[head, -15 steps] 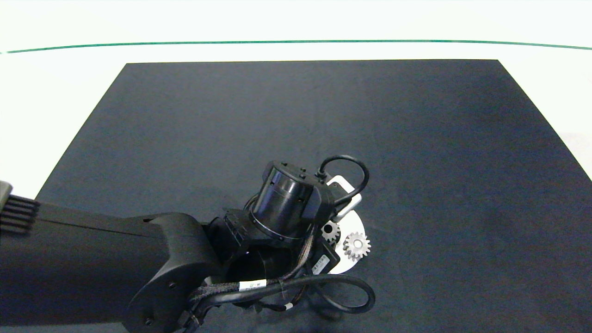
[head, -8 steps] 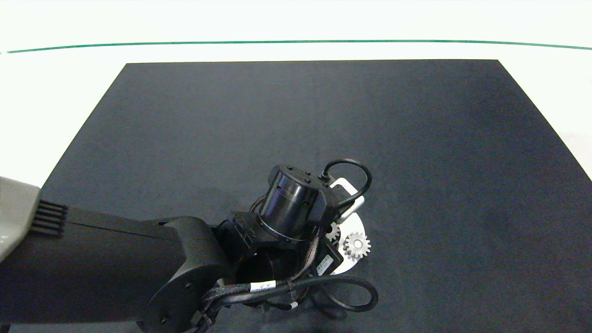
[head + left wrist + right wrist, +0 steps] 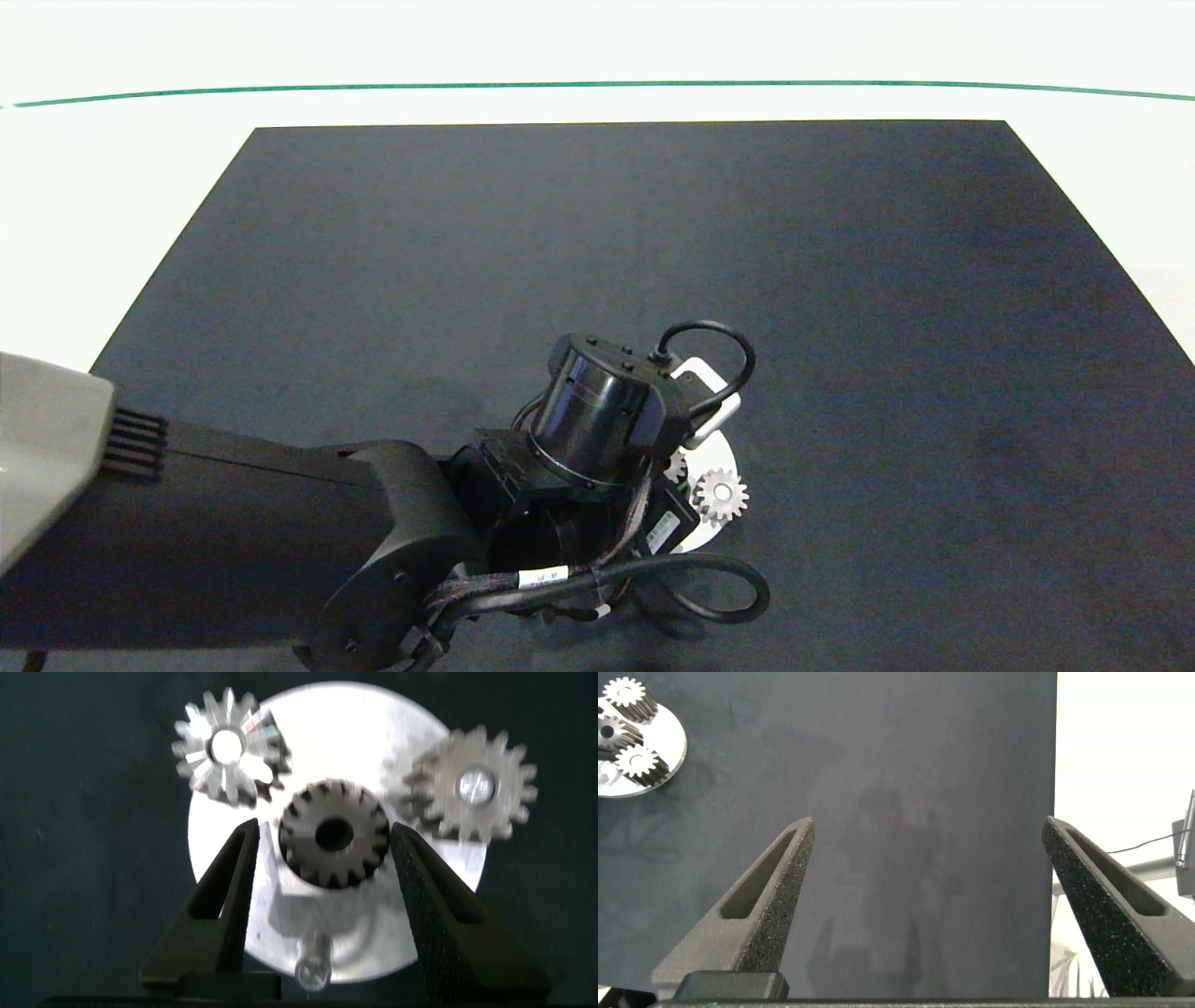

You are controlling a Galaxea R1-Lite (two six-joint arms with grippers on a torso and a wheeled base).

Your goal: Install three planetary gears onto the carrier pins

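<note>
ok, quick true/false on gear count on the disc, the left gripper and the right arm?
1. Two gears already sit on pins of the white disc. True: one and another.
2. The left gripper is empty. True: a third gear sits between its fingers, but isn't held.
3. One pin is bare. True.
4. The right gripper hovers over the disc. False: it is open over bare dark mat, away from the disc.
</note>
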